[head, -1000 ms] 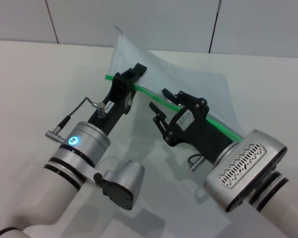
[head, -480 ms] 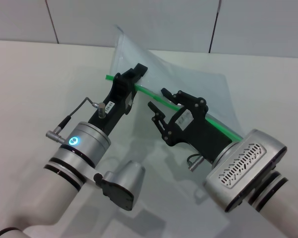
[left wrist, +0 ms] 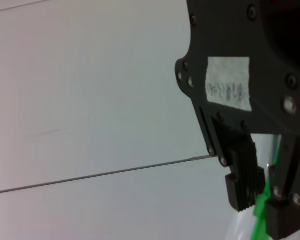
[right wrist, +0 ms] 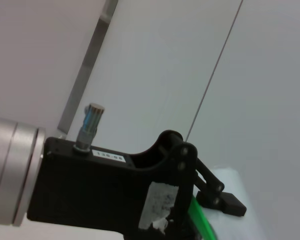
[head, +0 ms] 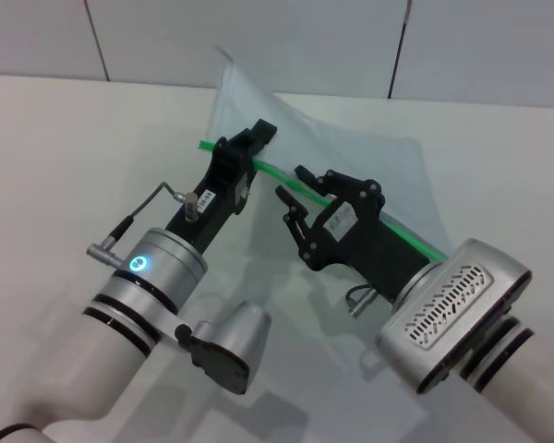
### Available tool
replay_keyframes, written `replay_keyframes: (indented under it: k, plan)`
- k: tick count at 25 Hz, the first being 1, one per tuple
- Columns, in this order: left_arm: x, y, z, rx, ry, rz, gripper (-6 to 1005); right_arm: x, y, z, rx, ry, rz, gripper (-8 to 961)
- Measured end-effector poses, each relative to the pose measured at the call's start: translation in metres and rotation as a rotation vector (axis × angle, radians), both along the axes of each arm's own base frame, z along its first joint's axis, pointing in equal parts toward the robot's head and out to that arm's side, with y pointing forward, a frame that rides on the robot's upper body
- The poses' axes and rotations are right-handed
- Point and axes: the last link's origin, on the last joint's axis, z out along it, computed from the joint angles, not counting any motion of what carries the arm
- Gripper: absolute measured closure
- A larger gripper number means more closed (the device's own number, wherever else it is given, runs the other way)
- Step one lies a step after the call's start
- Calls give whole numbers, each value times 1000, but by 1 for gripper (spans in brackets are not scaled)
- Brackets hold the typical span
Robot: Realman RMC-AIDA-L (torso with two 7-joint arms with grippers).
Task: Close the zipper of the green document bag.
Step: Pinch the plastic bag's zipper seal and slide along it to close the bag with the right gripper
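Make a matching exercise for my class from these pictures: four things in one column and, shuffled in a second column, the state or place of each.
Column 1
1. left gripper
2. right gripper
3. thin bright green zipper strip
4. large translucent pale blue-grey document bag

Column 2
A. open, fingers spread beside the green edge
B. lifted off the white table, its far corner pointing up
C. shut on the green edge near its far end
D. runs in a line from one gripper to the other

Pairs: 1-C, 2-A, 3-D, 4-B
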Motion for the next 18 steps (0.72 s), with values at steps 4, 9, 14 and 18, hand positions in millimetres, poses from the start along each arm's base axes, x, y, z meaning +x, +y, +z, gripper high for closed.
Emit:
replay_keyframes:
  k: [4,9,14,18]
  plan:
    - [0,0,-1,-4,3,-4,904,0,0,0,1,1,-1,688]
    - [0,0,-1,-7,6,-2,903,0,-1,0,-2,-1,1,720]
    - [0,0,-1,-8,6,-3,903,0,-1,0,-3,-1,1,748]
    - [0,-1,-2,-9,7,-3,902,1,-1,-1,-3,-3,1,787]
